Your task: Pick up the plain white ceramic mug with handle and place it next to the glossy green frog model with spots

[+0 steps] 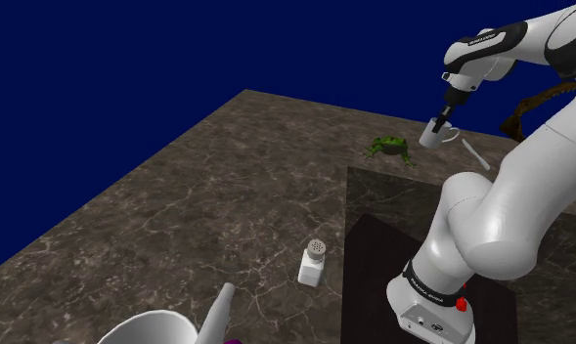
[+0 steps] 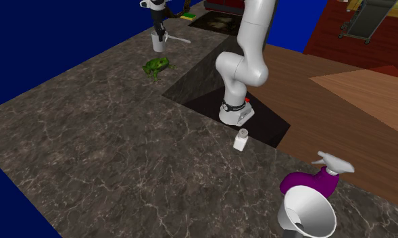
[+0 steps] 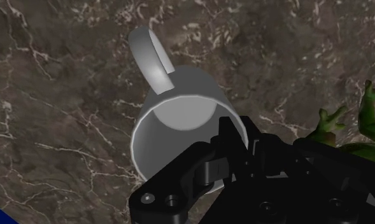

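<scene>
The white mug (image 1: 433, 133) hangs slightly tilted from my gripper (image 1: 440, 119), just beyond the green spotted frog (image 1: 390, 148) toward the shoulder view's right. One finger is inside the mug (image 3: 179, 108) and one outside, so my gripper (image 3: 238, 145) is shut on the rim opposite the handle. The frog (image 3: 353, 124) lies close beside the mug over the dark marble counter (image 3: 65, 127). From the second exterior view, the mug (image 2: 159, 42) is under the gripper (image 2: 159, 32), a short way behind the frog (image 2: 157, 65).
A thin white utensil (image 1: 474, 153) lies beside the mug. A white shaker (image 1: 313, 262) stands near the dark stand (image 1: 374, 264). At the near counter end are a white bowl (image 2: 307, 213) and a purple spray bottle (image 2: 312, 181).
</scene>
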